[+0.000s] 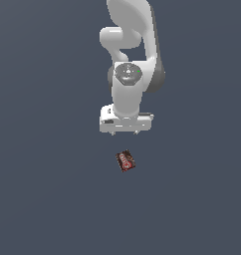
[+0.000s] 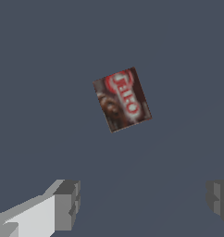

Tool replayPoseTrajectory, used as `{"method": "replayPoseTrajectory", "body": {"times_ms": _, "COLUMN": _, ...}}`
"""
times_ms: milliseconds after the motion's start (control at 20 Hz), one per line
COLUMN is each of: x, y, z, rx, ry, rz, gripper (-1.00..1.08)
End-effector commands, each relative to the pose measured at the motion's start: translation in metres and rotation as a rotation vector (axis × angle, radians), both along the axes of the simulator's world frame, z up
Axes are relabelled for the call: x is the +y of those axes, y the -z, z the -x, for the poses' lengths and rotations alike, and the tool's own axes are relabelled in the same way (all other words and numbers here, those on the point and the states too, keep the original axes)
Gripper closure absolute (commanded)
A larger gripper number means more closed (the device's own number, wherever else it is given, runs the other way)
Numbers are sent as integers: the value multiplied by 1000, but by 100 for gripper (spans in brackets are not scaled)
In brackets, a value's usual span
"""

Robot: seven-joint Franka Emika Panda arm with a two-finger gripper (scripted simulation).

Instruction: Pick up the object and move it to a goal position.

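- In the exterior view I see the object point(image 1: 125, 161) flat on the worktop point(image 1: 48, 199), at 6 o'clock from my end effector point(image 1: 125, 132), apart from it
- End effector fingers point(image 2: 67, 204) spread wide, holding nothing
- I judge the box light, stiff, thin: grip across its narrow sides, low down
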State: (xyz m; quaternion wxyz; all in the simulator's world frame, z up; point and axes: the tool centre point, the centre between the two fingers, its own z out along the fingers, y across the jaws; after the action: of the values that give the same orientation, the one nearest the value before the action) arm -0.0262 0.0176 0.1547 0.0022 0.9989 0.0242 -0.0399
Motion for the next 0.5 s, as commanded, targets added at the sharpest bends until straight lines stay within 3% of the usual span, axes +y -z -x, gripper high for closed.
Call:
{"method": "replayPoseTrajectory", "body": {"times_ms": 0, "x": 0, "y": 0, "z": 0, "rx": 0, "ry": -1, "rz": 0, "gripper": -92}}
{"method": "replayPoseTrajectory", "body": {"times_ms": 450, "x": 1, "y": 19, "z": -17, "rx": -18, "ry": -79, "rz": -3, "gripper": -92}}
